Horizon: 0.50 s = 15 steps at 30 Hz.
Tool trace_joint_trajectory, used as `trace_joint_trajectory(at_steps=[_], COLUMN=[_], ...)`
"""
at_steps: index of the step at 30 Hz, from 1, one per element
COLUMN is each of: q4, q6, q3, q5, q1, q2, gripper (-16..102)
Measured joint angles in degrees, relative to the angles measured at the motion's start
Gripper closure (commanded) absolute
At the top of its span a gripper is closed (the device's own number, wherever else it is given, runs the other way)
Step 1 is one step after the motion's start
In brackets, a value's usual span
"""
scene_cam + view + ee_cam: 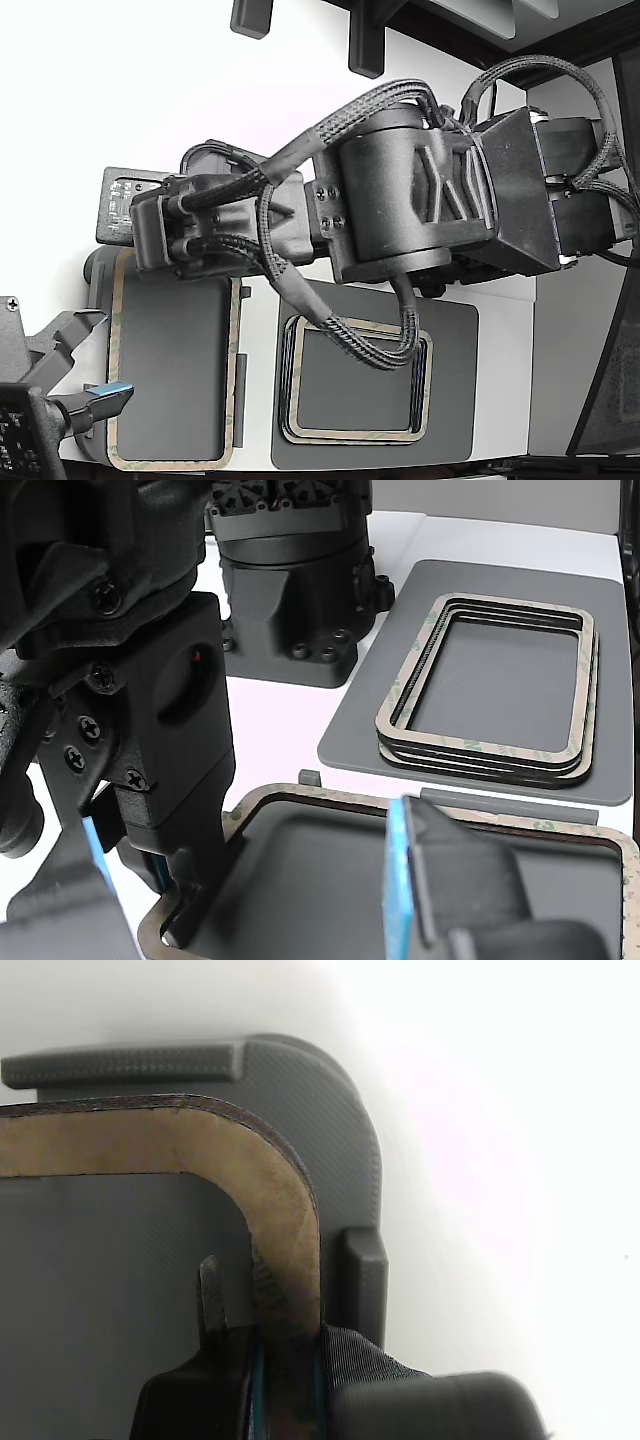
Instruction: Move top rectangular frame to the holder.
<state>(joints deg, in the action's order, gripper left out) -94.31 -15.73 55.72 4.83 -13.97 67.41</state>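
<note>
In the exterior view the arm stretches across the white table (260, 130) and its gripper (118, 222) sits over the far end of the holder (95, 270), on the exterior view's left. The top rectangular frame (113, 330) lies flat on that holder, its tan border running round the grey plate. To the exterior view's right, the stack of remaining frames (355, 436) rests on the dark mat (455, 400), well apart from the holder. A second gripper (95, 400) with a blue pad pokes in at the lower left corner. On to the wrist view: the frame's rounded corner (285, 1200) sits inside the holder's raised tabs (365, 1270), and the fingers (210, 1295) are pinched onto the frame's edge, one each side. In the other view, the gripper (175, 900) comes down on the frame's near corner (245, 805), jaws narrow and clamped on it, and the stack (480, 750) waits on the mat (350, 740) behind.
</note>
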Motion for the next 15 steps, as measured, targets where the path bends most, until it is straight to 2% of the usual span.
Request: trace_joint_trajectory(at_steps=[15], q4=[0.00], q6=[-0.88], q3=[0.35], q5=[-0.18], q1=[0.62], q2=[-0.26], gripper=[97])
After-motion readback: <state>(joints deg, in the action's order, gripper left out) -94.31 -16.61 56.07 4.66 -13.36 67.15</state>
